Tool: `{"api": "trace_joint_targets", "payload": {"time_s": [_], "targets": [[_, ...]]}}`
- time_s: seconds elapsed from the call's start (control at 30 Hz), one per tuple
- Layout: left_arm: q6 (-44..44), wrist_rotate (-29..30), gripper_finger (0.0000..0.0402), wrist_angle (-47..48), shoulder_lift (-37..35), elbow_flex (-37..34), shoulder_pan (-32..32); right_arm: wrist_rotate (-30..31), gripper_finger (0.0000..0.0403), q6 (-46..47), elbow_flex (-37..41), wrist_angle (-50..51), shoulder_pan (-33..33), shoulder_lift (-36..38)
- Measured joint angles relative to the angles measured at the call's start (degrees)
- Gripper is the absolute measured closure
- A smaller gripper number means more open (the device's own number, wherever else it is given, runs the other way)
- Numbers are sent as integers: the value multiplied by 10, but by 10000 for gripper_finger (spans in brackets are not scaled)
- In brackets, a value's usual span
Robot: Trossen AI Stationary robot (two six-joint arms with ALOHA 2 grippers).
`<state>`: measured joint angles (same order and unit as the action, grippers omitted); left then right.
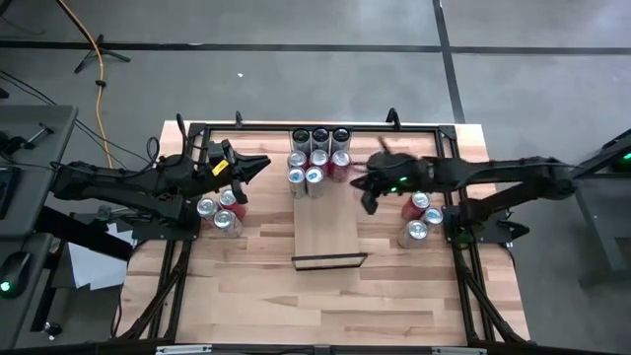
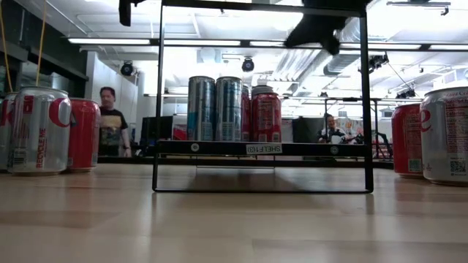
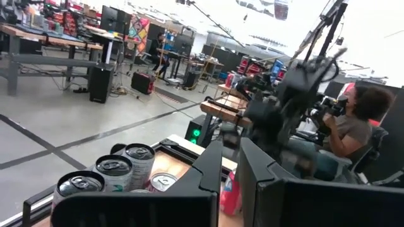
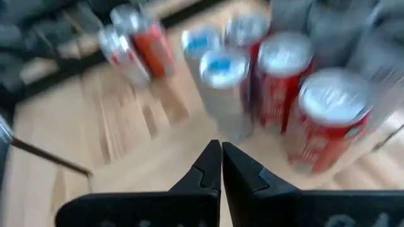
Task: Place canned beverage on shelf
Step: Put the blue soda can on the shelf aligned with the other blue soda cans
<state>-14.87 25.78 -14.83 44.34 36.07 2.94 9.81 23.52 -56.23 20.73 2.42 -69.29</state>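
Observation:
The shelf (image 1: 328, 232) is a pale board on a black frame at the table's middle, with its black lip (image 1: 328, 261) at the near end. Several cans (image 1: 317, 158) stand upright on its far end, silver and red; they also show in the low view (image 2: 234, 108). My right gripper (image 1: 363, 187) is shut and empty, in the air over the shelf's right side, just near of the red cans (image 4: 315, 120). My left gripper (image 1: 261, 165) hangs left of the shelf's cans, empty, its fingers (image 3: 211, 167) a narrow gap apart.
Three cans (image 1: 219, 209) stand on the table left of the shelf and three more (image 1: 421, 219) on its right. A black frame (image 1: 434, 126) runs around the table's far and side edges. The near half of the shelf is bare. People sit in the room beyond.

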Motion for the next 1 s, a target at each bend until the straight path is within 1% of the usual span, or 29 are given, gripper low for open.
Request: {"api": "trace_joint_targets", "payload": {"time_s": [0.13,0.27,0.37,0.47,1.0], "targets": [[0,-1,398,-5,0,0,0,14,403,-22,0,-38,2,66],[2,-2,398,-43,0,0,0,16,403,-58,0,-101,6,95],[24,-2,398,-63,0,0,0,16,403,-83,0,-146,6,98],[48,-2,398,-71,0,0,0,11,403,-100,0,-168,6,97],[50,-2,398,-74,0,0,0,9,402,-107,0,-167,6,97]]}}
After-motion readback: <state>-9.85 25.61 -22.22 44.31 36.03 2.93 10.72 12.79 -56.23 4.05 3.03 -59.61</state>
